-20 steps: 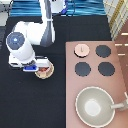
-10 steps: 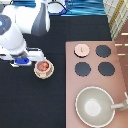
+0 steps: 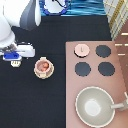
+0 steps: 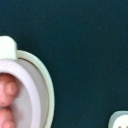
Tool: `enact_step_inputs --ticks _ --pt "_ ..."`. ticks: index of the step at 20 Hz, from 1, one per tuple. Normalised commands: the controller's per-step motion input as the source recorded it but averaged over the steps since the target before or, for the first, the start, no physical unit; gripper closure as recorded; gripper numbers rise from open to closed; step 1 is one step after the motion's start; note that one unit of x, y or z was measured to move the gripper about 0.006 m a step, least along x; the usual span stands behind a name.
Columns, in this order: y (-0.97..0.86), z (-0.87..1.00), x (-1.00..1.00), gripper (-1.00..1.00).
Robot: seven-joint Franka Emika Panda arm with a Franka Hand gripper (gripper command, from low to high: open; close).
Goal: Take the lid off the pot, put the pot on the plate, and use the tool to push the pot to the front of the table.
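Exterior view: the large flat black table (image 3: 55,75) is carrying the cream-tan rimmed plate (image 3: 36,74) with the pale-pink two-tabbed pot (image 3: 43,66) sitting in it, uncovered. The pale-pink knobbed lid (image 3: 82,49) is resting on the stove. The gripper (image 3: 15,61) is hovering just beside the pot, toward the view's left, over the cream slotted spatula tool (image 3: 15,63); it is open and gripping nothing.

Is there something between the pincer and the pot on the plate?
No. In the exterior view the pincer hangs to the exterior view's left of the pot, which sits on the plate; only bare black table lies between them.
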Motion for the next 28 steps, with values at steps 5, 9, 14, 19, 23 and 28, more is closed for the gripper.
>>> enact_step_inputs --ticks 5,9,14,19,23,28 --pt "-0.57 0.44 -0.62 -1.00" --pt "-0.47 0.22 -0.82 -1.00" --pt "-0.39 -0.23 -0.99 -1.00" --pt "-0.38 -0.52 -1.00 -1.00" --pt "-0.13 -0.93 -0.86 -1.00" --pt "0.02 -1.00 -0.24 -1.00"
